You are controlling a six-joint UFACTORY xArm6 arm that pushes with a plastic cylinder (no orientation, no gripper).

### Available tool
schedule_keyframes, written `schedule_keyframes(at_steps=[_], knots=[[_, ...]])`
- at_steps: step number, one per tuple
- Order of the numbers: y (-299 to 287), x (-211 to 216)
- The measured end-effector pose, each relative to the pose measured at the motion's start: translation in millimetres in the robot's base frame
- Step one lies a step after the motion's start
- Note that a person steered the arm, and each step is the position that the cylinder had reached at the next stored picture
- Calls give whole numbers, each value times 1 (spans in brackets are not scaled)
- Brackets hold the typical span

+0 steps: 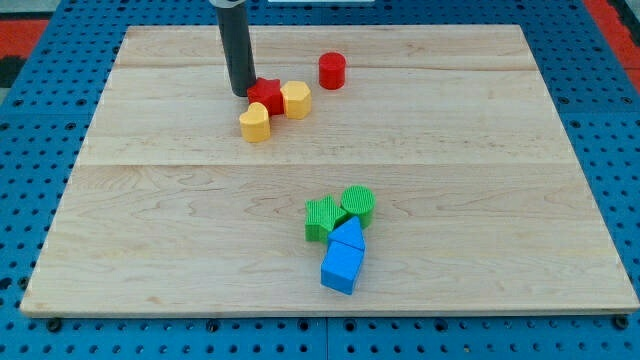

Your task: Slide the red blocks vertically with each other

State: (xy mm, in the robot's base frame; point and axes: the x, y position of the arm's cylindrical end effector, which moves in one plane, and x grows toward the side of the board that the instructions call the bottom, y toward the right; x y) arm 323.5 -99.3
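Observation:
A red star-shaped block (266,96) lies near the view's top, left of centre. A red cylinder (332,71) stands apart from it, up and to the right. My tip (241,94) rests at the red star's left edge, touching or nearly touching it. A yellow hexagonal block (296,100) touches the star's right side. A yellow rounded block (256,123) sits just below the star.
A green star-like block (322,218) and a green cylinder (358,204) sit below centre. Two blue blocks (347,237) (341,268) lie just below them. The wooden board (150,230) rests on a blue pegboard surface (30,150).

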Motion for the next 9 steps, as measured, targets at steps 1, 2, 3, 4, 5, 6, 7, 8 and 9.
schedule_keyframes(at_steps=[1, 2, 3, 4, 5, 6, 7, 8, 9], knots=[[0, 0], [0, 0], [0, 12], [-10, 8], [-24, -53], [49, -105], [76, -100], [154, -86], [170, -31]])
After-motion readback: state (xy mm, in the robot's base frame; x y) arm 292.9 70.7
